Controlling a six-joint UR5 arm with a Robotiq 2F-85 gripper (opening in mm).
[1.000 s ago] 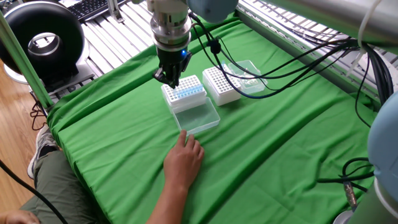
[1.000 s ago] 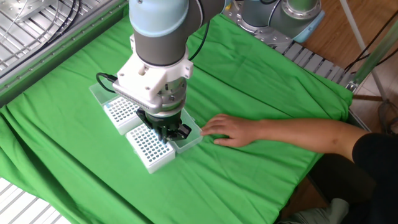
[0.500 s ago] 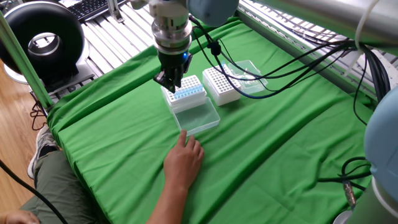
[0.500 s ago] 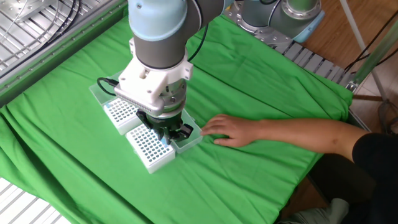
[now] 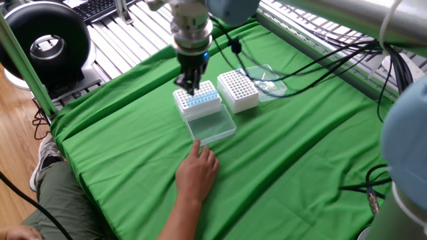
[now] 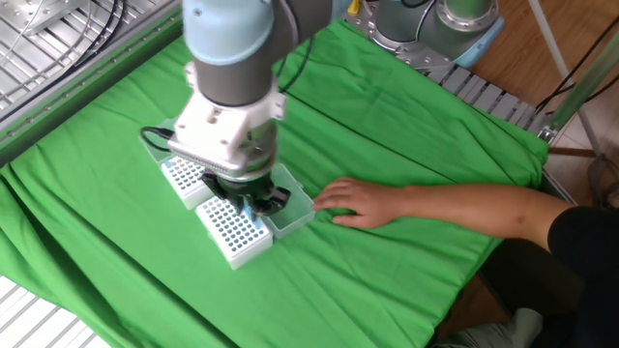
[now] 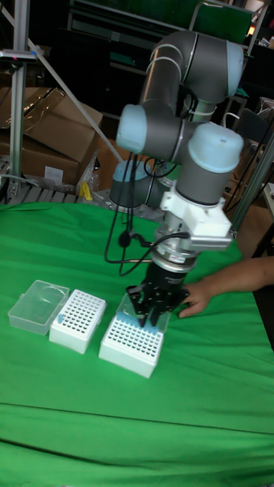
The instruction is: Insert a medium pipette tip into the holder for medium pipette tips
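Hovering over the rack: gripper [image 7: 154, 314] pointed straight down above the medium tip holder [image 7: 132, 344].
Jaws are partly open; a blue pipette tip [image 6: 248, 206] is seen between the fingers, a person's hand [image 5: 198, 169] laid flat nearby.

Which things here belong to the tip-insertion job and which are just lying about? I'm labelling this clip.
In the job: gripper; tip rack with blue tips, right under the gripper; second white rack.

Lying about: clear lid by the person's hand; clear box beyond the second rack.
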